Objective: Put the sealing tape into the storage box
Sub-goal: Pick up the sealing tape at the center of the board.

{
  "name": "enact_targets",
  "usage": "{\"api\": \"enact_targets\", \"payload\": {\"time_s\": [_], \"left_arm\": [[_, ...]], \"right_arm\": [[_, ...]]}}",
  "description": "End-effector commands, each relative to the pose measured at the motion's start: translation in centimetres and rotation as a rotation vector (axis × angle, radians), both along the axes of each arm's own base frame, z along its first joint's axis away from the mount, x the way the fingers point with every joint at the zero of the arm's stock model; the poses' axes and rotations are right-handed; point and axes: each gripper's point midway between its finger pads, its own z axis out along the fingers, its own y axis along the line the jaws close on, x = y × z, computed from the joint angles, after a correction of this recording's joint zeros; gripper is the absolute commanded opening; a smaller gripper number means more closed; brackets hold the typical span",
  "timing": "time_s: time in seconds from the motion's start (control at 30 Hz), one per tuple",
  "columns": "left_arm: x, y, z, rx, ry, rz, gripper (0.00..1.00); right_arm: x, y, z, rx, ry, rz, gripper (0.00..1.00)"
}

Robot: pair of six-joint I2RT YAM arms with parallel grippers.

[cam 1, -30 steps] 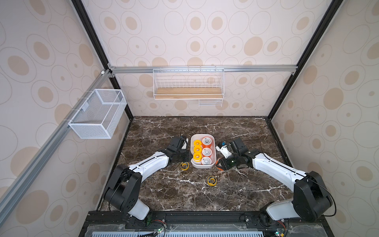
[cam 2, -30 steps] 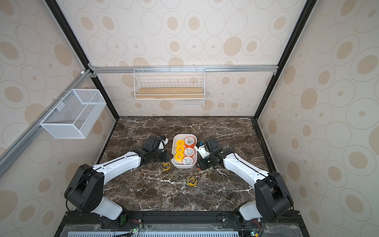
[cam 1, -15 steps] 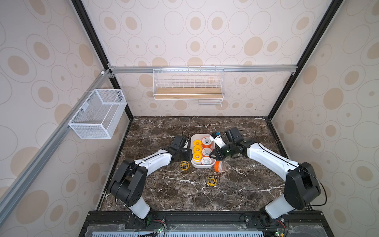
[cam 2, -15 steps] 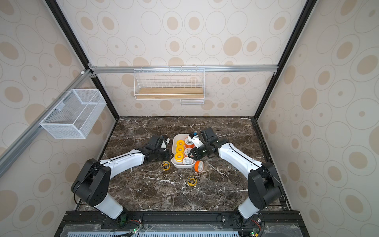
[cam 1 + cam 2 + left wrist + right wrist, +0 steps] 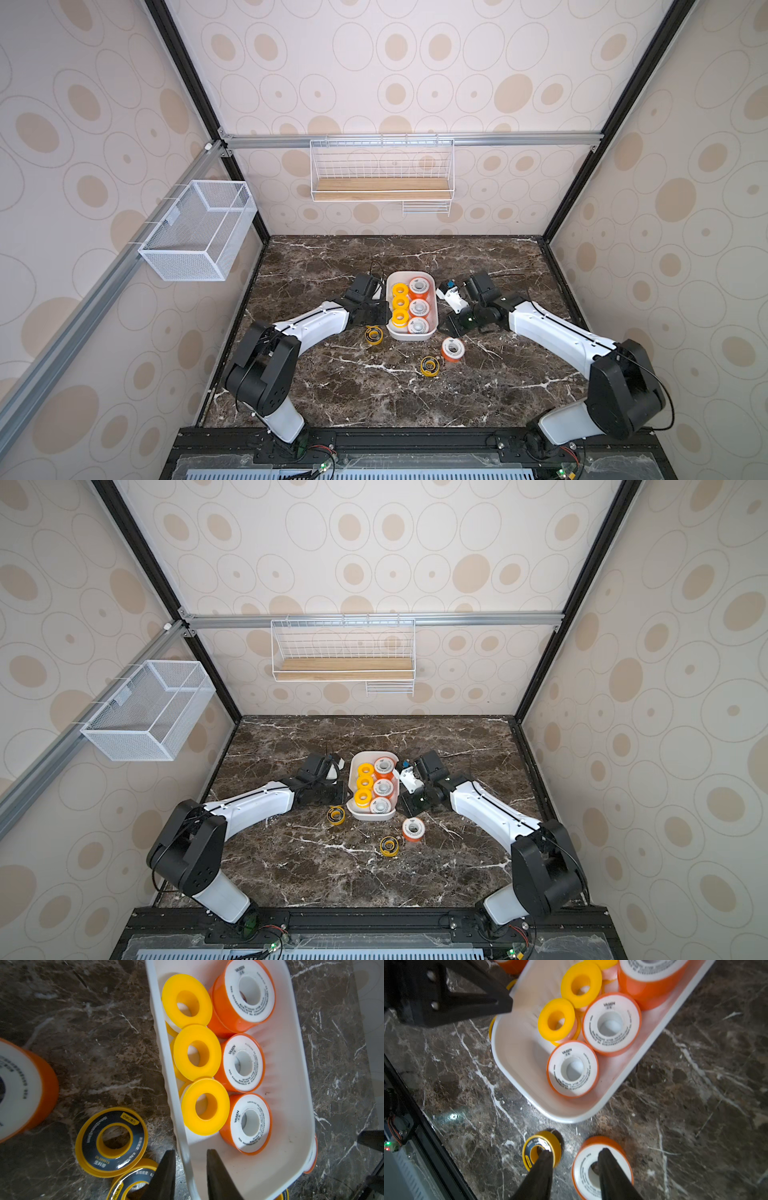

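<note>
Tabletop (image 5: 332,395) of dark marble carries, nearest to the robot's base, two loose pieces of sealing tape: a yellow spool with a dark ringed face (image 5: 429,365) and, just beside it on the right, an orange spool with a white label (image 5: 452,349). Both top views show them. The right jaws hang over the tabletop close to these two, released and grasping nothing; in the right wrist view bare marble and the edge of the orange spool show in the gap between the fingers (image 5: 542,1169). A little further, another dark-faced yellow spool (image 5: 373,335) lies just beside the near left corner of the storage box (image 5: 411,338). The left wrist view shows a second dark-faced spool (image 5: 133,1180) touching it, partly hidden behind a finger. The storage box stands between the two arms. Seven spools lie inside it, face up in two rows: three plain yellow spools (image 5: 400,303) along its left wall and four orange labelled spools (image 5: 419,308) along its right wall, the far two stacked. The left jaws straddle the left wall of the box, one finger outside and one inside. They do not squeeze the wall but only stand around it. Far behind, a white mesh basket (image 5: 199,232) hangs on the left wall and a wire rack with wooden board (image 5: 381,189) on the back wall.
</note>
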Motion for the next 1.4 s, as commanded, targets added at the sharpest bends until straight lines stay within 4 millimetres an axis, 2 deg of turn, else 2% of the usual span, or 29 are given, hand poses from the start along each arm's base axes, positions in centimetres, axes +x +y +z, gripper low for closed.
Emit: {"api": "enact_targets", "payload": {"time_s": [0.0,0.07,0.2,0.37,0.63,0.97,1.37], "left_arm": [[0.5,0.2,2.0,0.012,-0.042,-0.010,0.35],[0.4,0.7,2.3,0.030,-0.050,-0.003,0.37],[-0.1,1.8,3.0,0.063,-0.062,0.018,0.38],[-0.4,2.5,3.8,0.077,-0.085,0.031,0.40],[-0.6,2.7,3.8,0.081,-0.076,0.032,0.40],[-0.7,2.8,3.7,0.087,-0.068,0.030,0.40],[-0.7,2.9,3.6,0.095,-0.064,0.033,0.40]], "right_arm": [[-1.7,-1.7,-1.5,-0.053,0.020,0.007,0.44],[-2.5,-2.0,-2.5,-0.059,0.044,0.014,0.46],[-3.0,-2.4,-4.0,-0.086,0.076,0.010,0.47],[-3.2,-2.3,-5.2,-0.109,0.092,0.018,0.51],[-3.5,-2.0,-6.4,-0.163,0.103,0.042,0.52],[-3.3,-2.4,-8.1,-0.273,0.098,0.052,0.51],[-3.2,-3.0,-9.8,-0.398,0.109,0.026,0.42]]}}
